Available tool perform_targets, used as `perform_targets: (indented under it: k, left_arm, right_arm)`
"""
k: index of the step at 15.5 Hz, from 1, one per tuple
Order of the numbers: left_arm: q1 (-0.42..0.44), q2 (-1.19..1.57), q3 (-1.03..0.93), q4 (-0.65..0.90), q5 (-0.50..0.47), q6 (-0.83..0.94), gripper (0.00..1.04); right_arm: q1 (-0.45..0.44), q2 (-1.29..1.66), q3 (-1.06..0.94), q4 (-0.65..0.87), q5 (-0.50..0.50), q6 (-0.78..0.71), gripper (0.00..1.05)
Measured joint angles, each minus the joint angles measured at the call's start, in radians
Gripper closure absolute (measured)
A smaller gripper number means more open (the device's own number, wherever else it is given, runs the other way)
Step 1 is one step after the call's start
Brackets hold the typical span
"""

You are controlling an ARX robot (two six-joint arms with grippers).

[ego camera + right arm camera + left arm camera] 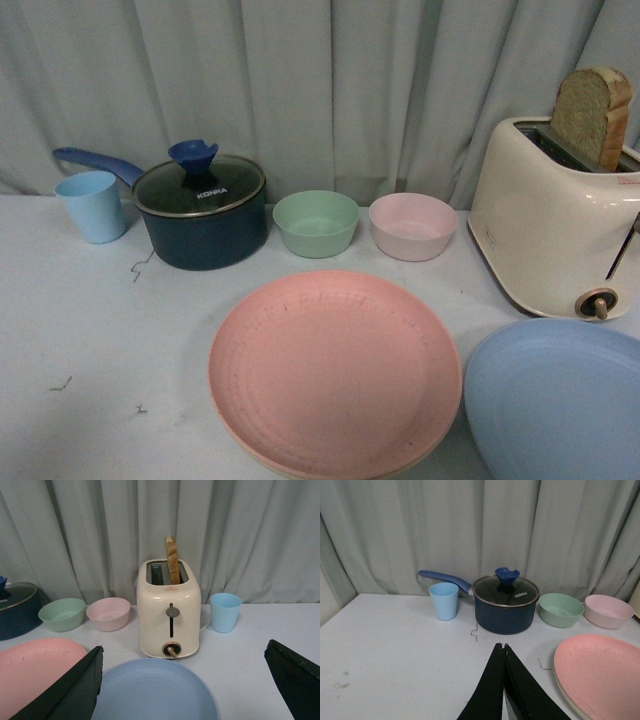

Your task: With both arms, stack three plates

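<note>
Backdrop: pleated grey curtain behind a white worktop.

Task items: the large round matte pink plastic plate lies at front centre. A thin cream-beige rim shows under its edge, so it appears to sit on the cream-beige plate. The light blue round plastic plate lies flat just to its right, the rims close; contact cannot be told.

Progress (judged): two of three stacked. Blue plate not yet added, so one lift and placement are left.

Hands: left hand has its black fingers pressed together, empty, over bare worktop left of the pink plate. Right hand has fingers spread wide, empty, with the blue plate lying below the gap.

Surroundings: cream toaster with a bread slice standing in its slot, just behind the blue plate. Back row: small green bowl, small pink bowl, dark blue lidded saucepan, pale blue cup.
</note>
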Motion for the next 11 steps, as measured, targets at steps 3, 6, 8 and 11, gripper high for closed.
perform_targets:
  k: [3, 6, 8, 11]
  left_arm:
    - [0.000, 0.000, 0.000, 0.004, 0.002, 0.000, 0.97]
    - [0.000, 0.000, 0.000, 0.004, 0.002, 0.000, 0.59]
    - [0.000, 0.000, 0.000, 0.004, 0.002, 0.000, 0.34]
    - [0.000, 0.000, 0.000, 0.004, 0.002, 0.001, 0.06]
  right_arm:
    - [0.000, 0.000, 0.000, 0.000, 0.000, 0.000, 0.06]
    - [0.000, 0.000, 0.000, 0.000, 0.000, 0.000, 0.06]
    - [0.000, 0.000, 0.000, 0.000, 0.000, 0.000, 0.06]
    - [-0.039, 0.026, 0.002, 0.019, -0.114, 0.014, 0.06]
